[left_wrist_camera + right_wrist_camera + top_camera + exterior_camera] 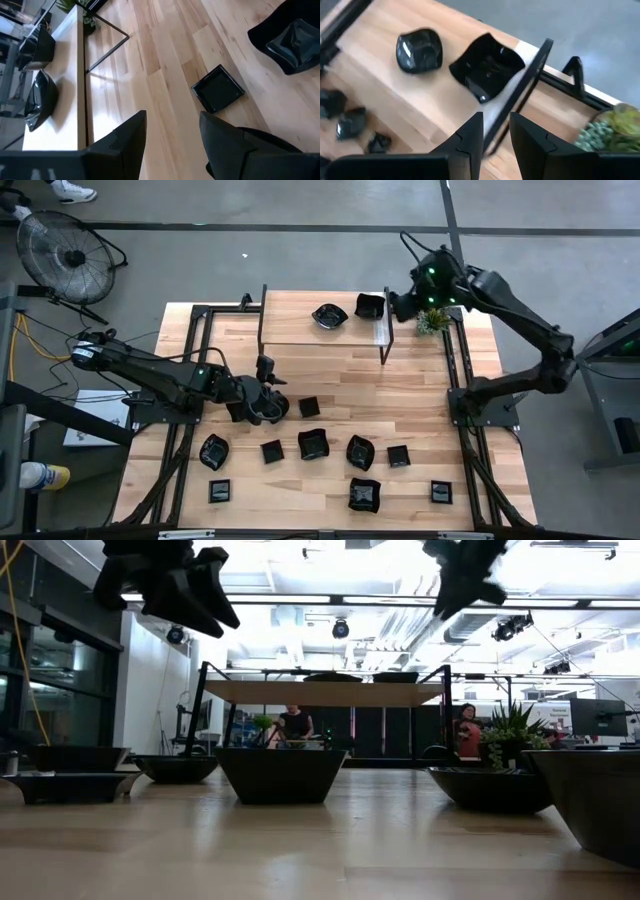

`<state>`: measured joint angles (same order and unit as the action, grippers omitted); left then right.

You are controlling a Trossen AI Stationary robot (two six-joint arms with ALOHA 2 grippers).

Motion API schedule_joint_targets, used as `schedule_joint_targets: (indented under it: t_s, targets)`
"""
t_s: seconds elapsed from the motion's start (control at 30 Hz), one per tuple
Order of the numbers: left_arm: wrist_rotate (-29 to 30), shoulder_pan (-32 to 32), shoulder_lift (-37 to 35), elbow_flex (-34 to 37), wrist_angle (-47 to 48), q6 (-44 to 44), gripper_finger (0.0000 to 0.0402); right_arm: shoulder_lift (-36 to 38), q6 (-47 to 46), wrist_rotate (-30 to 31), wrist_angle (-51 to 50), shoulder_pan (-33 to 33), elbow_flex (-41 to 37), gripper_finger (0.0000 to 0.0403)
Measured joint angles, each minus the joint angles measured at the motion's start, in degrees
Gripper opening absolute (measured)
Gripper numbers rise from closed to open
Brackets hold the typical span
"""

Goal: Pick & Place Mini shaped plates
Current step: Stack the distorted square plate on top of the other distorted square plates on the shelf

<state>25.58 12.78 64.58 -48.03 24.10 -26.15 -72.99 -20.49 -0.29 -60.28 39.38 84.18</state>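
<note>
Two glossy black mini plates, a rounded one point(329, 315) and a wavy-edged one point(487, 65), rest on the raised wooden shelf point(300, 330) at the far side. Several more lie flat on the table nearer the front, among them a small square plate point(218, 89) and a larger one point(292, 42). My right gripper point(496, 122) hovers open by a narrow gap above the shelf's right end, just short of the wavy-edged plate, with nothing between its fingers. My left gripper point(172, 117) hangs open over the table's left middle, above a black plate, left of the square plate.
The shelf's black metal frame point(520, 95) runs right in front of my right fingers. A small green plant point(433, 320) stands beside the shelf's right end. Black rails point(195, 380) line both table sides. Bare wood lies between the shelf and the plate rows.
</note>
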Motion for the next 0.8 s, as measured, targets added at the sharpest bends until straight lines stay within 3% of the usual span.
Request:
schedule_joint_targets:
  t_s: [0.33,0.6,0.8]
  targets:
    - [0.26,0.00,0.00,0.00,-0.07,0.98,0.0179,7.39,1.51,3.19,-8.16,-13.05,-0.62,0.0090]
    - [0.15,0.00,0.00,0.00,-0.04,2.43,0.0179,9.35,-2.63,8.48,-7.24,-28.12,-9.19,0.0091]
    - [-5.42,0.00,0.11,0.00,-0.15,10.68,0.0179,9.31,-4.57,13.10,-1.51,-36.33,-16.36,0.0091]
